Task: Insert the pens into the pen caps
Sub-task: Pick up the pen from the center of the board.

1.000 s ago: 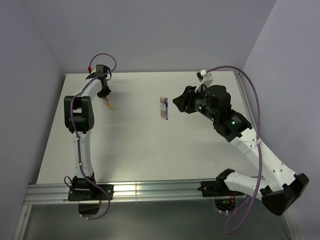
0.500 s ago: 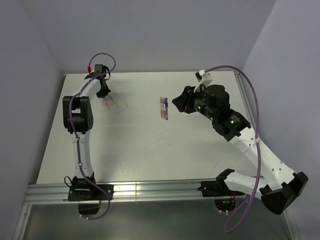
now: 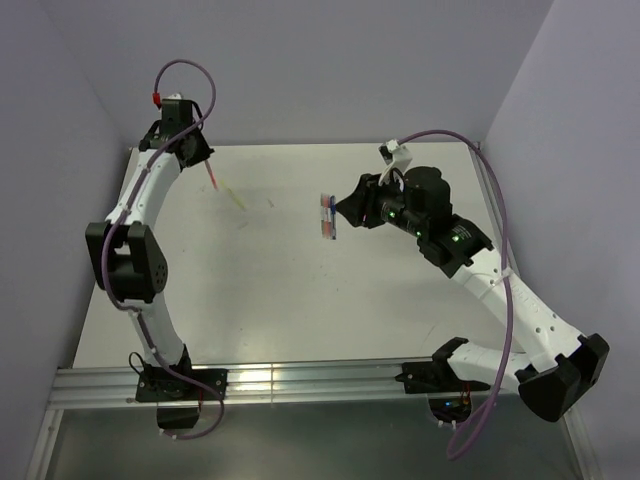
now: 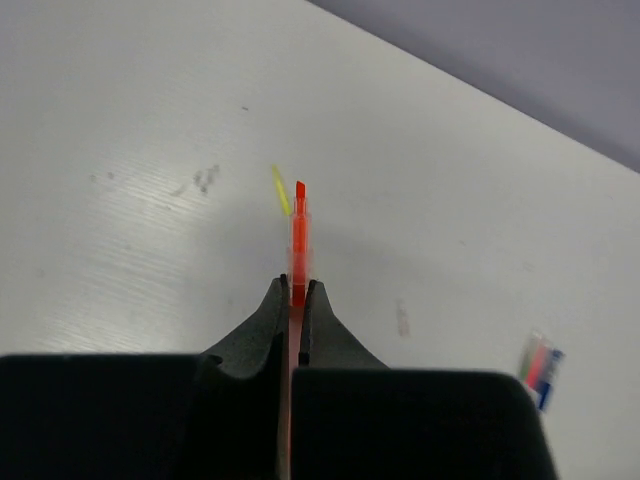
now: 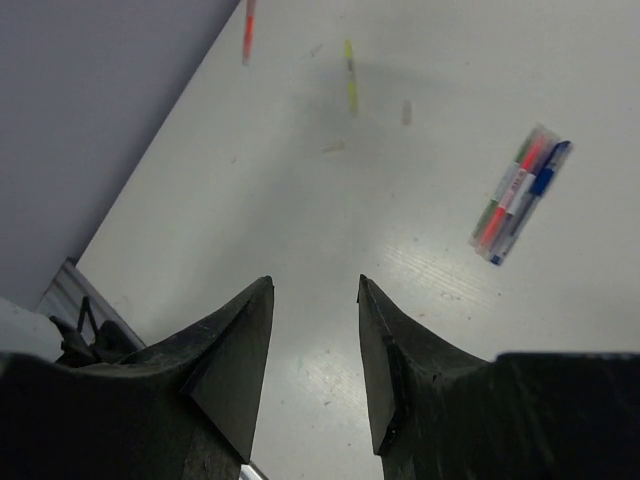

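Pen (image 4: 299,212) in left tool (image 4: 295,290)

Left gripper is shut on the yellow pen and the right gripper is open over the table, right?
Not quite. The left gripper is shut on the orange pen; the yellow pen lies loose on the table, as the left wrist view shows. The right gripper is open over the table.

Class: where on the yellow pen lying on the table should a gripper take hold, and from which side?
Probably mid-shaft of the yellow pen, from straight above, jaws across its width: it lies flat on the table, a thin straight stick.
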Robot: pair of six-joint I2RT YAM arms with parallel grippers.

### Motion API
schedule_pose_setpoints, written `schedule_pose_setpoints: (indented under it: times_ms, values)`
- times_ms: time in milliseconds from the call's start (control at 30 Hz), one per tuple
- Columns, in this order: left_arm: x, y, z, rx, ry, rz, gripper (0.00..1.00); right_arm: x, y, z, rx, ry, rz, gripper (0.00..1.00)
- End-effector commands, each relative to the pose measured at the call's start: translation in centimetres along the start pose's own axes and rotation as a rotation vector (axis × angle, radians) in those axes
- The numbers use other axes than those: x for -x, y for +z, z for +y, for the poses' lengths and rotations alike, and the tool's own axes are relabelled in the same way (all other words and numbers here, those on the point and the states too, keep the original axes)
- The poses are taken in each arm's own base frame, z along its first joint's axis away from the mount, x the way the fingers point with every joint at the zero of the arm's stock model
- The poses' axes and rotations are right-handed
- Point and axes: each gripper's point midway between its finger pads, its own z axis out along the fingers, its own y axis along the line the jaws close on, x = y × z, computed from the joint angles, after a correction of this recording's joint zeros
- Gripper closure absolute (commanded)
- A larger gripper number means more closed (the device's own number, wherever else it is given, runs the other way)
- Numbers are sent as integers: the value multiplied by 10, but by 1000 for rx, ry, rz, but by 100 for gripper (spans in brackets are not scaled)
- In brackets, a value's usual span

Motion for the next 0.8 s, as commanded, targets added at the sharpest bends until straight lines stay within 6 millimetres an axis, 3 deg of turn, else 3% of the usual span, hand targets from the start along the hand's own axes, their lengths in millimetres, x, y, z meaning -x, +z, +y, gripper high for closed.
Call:
schedule_pose_setpoints:
  times_ms: [0,33,67,100,133,200,233,300,333,400,433,467,500,633,767]
  values:
    - [17,-75,-62,-296,-72,-111,100,20,-2,35,185,-23,-71,53]
    - [5,-88,-67,-338,-80,-82,100,20,-2,35,185,-17,-70,52]
    - [12,-103,-81,-421,-98,-127,100,22,-2,46,253,-23,-84,52]
    - [-10,-106,-84,-452,-103,-94,100,23,-1,50,279,-21,-89,51]
    - [-5,-139,-96,-540,-123,-126,100,25,-1,55,305,-11,-95,51]
    - [-22,-162,-115,-650,-130,-151,100,31,1,68,386,-22,-117,50]
    - [-20,-192,-125,-735,-152,-172,100,32,3,71,403,-12,-117,50]
    - [-30,-215,-139,-829,-153,-189,100,33,10,78,453,-15,-112,50]
    - [-27,-240,-145,-901,-160,-204,100,32,12,79,463,-15,-109,50]
    - [-36,-259,-152,-974,-168,-194,100,33,18,80,483,-24,-120,49]
    - [-29,-282,-156,-1040,-181,-234,100,33,19,82,496,-27,-120,49]
    - [-35,-287,-157,-1064,-177,-229,100,36,20,84,505,-37,-132,48]
    - [-33,-306,-160,-1112,-188,-254,100,36,23,82,500,-37,-131,48]
    - [-36,-334,-161,-1207,-216,-296,100,39,28,83,501,-35,-137,48]
    - [-43,-345,-162,-1255,-218,-312,100,44,28,86,517,-30,-148,48]
